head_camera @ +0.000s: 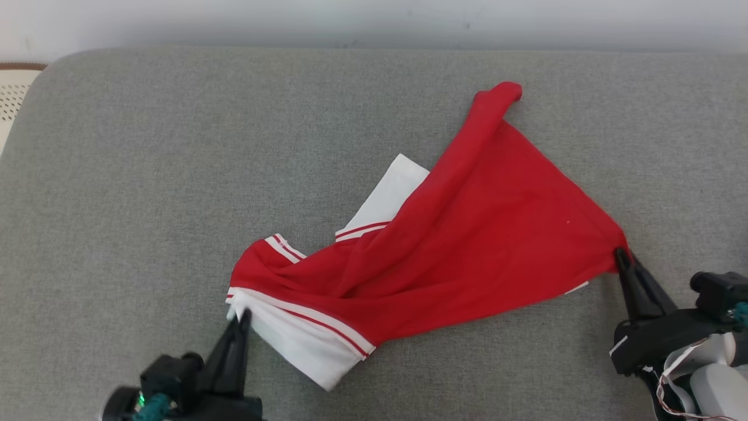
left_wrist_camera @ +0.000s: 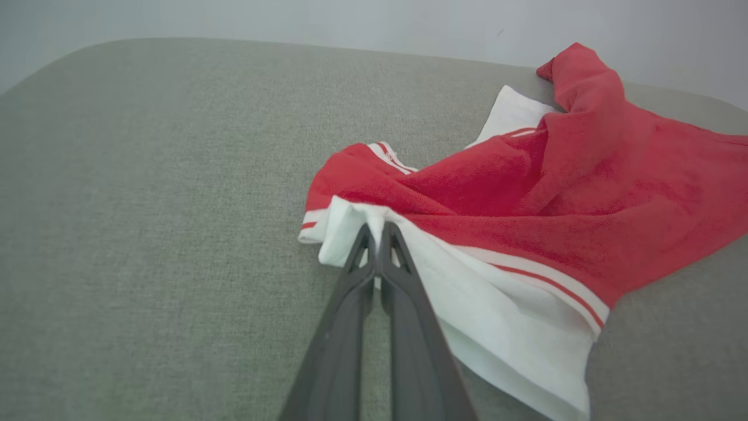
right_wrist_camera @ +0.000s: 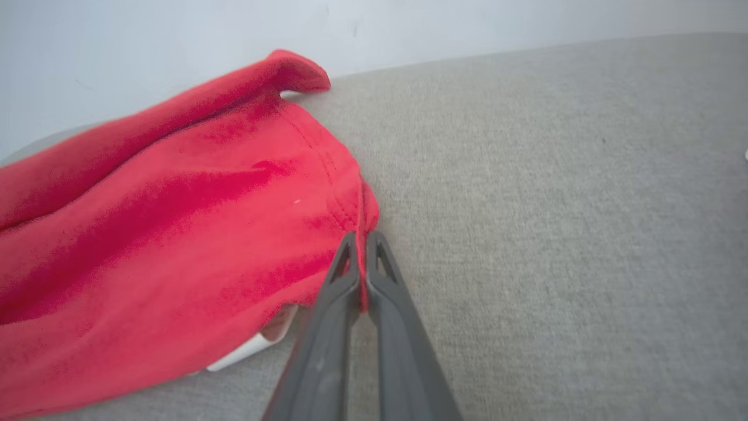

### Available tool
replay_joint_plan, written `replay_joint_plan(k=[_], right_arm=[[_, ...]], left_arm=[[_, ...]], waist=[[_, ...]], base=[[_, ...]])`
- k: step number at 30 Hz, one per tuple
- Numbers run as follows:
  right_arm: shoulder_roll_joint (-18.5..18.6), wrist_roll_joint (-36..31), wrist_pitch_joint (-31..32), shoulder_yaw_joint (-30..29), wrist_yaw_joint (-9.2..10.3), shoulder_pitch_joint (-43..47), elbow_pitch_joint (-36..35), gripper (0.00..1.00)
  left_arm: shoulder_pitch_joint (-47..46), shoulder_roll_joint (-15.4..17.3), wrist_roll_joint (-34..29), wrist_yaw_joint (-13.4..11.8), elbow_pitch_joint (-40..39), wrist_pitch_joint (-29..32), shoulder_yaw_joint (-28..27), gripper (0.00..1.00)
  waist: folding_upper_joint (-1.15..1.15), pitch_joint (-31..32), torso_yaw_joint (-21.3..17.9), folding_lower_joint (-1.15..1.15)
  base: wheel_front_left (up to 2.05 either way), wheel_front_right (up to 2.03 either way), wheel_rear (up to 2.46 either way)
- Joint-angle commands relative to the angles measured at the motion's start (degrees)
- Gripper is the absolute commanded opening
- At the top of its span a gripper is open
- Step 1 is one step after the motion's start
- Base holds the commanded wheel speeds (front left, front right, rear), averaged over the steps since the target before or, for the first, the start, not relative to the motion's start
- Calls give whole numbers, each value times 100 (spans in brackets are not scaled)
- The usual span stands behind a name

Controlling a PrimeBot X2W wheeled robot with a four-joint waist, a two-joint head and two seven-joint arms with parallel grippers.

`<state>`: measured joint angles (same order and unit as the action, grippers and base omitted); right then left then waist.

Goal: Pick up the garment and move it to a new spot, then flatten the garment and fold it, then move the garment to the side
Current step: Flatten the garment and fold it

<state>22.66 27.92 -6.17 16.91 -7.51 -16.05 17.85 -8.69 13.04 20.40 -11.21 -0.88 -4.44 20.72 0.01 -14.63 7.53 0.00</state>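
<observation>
On the grey fabric surface (head_camera: 146, 175) the garment (head_camera: 456, 234) is lying rumpled centrally, the left hand (head_camera: 239, 318) pinching its white corner and the right hand (head_camera: 620, 254) its red hem, fingers closed, seemingly to stretch it flat.

Right gripper (right_wrist_camera: 361, 240) pinched on red garment (right_wrist_camera: 175, 234) edge.
</observation>
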Motion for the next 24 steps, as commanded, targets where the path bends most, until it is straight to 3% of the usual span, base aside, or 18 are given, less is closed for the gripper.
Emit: replay_joint_plan(k=[1, 11, 24], right_arm=[[-21, 111, -56, -74, 4, 91, -201, 0], [-30, -255, 387, -524, 4, 163, -1894, 0], [-310, -460, 1180, -972, 4, -313, -3828, 0]], left_arm=[[-101, 96, -120, -52, -184, -35, -50, 0], [-645, 575, -617, -290, -1552, 164, -338, 0], [-1728, 787, -1140, -509, -2786, 165, -684, 0]], waist=[[-1, 63, -35, 0], [-1, 515, -234, 0], [-1, 886, -356, 0]], base=[[0, 0, 0], [0, 0, 0], [0, 0, 0]])
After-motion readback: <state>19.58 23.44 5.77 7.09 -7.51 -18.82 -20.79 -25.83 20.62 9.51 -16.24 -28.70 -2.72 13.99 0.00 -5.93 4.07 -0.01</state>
